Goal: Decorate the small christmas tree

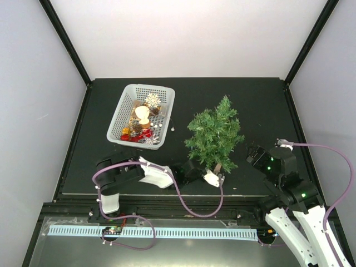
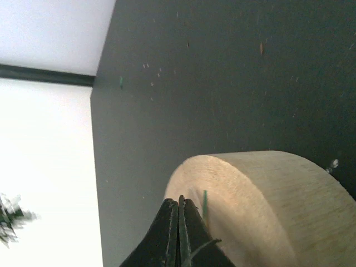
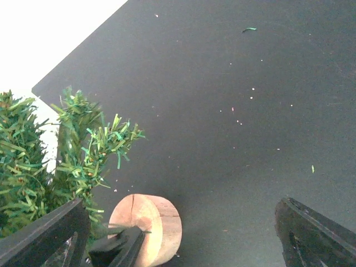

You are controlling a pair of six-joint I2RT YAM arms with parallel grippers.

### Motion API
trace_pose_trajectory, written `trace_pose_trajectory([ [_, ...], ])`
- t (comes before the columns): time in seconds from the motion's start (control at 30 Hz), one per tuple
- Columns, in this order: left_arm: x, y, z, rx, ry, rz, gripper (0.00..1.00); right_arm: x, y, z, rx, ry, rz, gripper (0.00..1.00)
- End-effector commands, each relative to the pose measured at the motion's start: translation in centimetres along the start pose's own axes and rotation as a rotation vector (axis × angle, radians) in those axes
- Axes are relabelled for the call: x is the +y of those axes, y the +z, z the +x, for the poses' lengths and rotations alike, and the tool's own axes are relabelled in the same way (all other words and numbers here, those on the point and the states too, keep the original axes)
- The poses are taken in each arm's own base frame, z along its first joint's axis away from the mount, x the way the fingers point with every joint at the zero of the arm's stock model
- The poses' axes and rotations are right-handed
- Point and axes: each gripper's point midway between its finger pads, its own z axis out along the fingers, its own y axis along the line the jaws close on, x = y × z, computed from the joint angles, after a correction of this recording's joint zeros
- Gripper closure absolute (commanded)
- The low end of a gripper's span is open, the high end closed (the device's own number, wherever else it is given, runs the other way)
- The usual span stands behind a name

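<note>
The small christmas tree (image 1: 214, 130) lies tilted on the black table, its top towards the back. Its round wooden base (image 1: 218, 168) stands on edge, as the right wrist view (image 3: 147, 225) shows. My left gripper (image 1: 213, 178) is at the base. In the left wrist view (image 2: 179, 206) its jaws are pressed together beside a thin green strand of the tree, against the base (image 2: 267, 206). My right gripper (image 1: 256, 154) is open and empty to the right of the tree, apart from it; in its own view (image 3: 181, 245) the branches (image 3: 33, 161) are at the left.
A white basket (image 1: 119, 114) with several ornaments (image 1: 143, 114) stands at the back left of the table, left of the tree. Small loose bits lie on the table beside the basket (image 1: 173, 129). White walls enclose the table on three sides.
</note>
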Motion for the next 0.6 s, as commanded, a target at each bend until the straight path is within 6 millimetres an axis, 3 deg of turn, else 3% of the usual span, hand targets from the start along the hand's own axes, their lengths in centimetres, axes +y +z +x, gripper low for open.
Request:
trace_pose_trajectory([
  [0.0, -0.7, 1.8, 2.3, 0.039, -0.032, 0.073, 0.98, 0.5, 0.0, -0.9, -0.036, -0.014, -0.007, 0.09],
  [0.1, -0.8, 2.3, 3.9, 0.061, -0.044, 0.088, 0.99, 0.5, 0.2, -0.9, -0.034, -0.021, -0.002, 0.09],
  [0.3, -1.3, 2.7, 4.8, 0.081, -0.043, 0.087, 0.98, 0.7, 0.7, -0.8, -0.028, -0.029, 0.0, 0.09],
  [0.57, 0.3, 5.1, 7.1, 0.145, -0.064, 0.059, 0.98, 1.0, 0.7, -1.1, -0.024, -0.041, -0.001, 0.09],
])
